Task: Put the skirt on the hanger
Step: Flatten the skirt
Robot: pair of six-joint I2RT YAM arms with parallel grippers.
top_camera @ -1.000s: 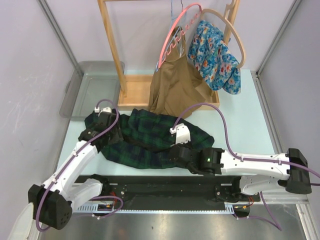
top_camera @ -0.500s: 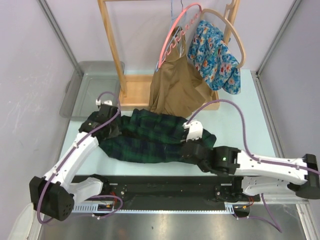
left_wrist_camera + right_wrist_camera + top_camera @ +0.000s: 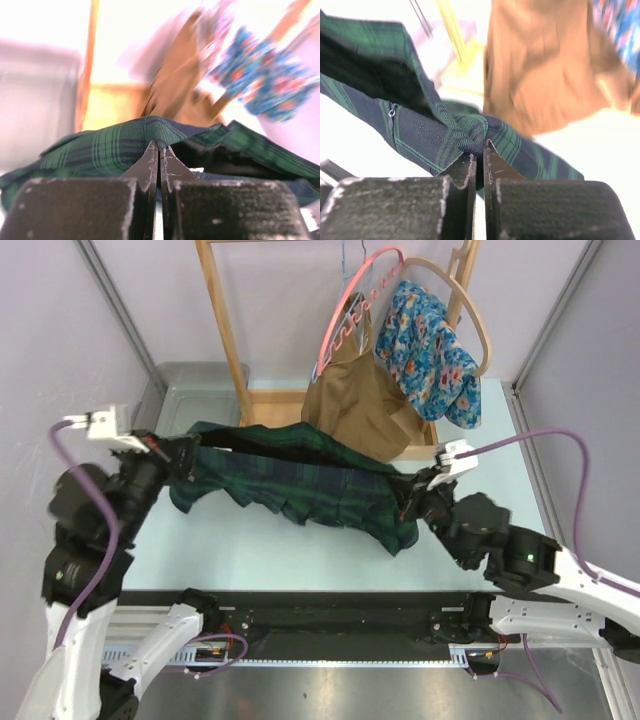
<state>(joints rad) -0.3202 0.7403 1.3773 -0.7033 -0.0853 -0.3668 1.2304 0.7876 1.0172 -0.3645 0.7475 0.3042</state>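
1. Walled in by lilac panels (image 3: 60, 350) on both sides, with grey metal posts at the corners.
2. Floored by a pale blue-green table (image 3: 260, 550), with a black rail along its near edge.
3. At the table's far side, a wooden rack (image 3: 222, 330); beside it, at the far left corner, a clear grey tray (image 3: 190, 390).
4. On the rack, a tan garment (image 3: 355, 415) hung from a pink hanger (image 3: 345, 300), and a blue floral cloth (image 3: 430, 350) draped over a wooden hanger (image 3: 482, 330) just to its right.
5. Slung crosswise in front of the rack's base, a dark green plaid skirt (image 3: 300, 485), taut along its upper edge and sagging below. Cannot tell whether the lower hem touches the table.
6. Left arm raised high and bent at the elbow, reaching inward. Left gripper (image 3: 183, 452) at the skirt's left end, near the tray.
7. Right arm raised high from the near right, wrist angled up toward the rack. Right gripper (image 3: 412, 496) at the skirt's right end, just below the tan garment.
8. In the left wrist view, fingertips pressed together with a fold of plaid pinched between them.
9. In the right wrist view, the same: tips nearly meeting, clamped on a bunched edge of the skirt, close to its zip.
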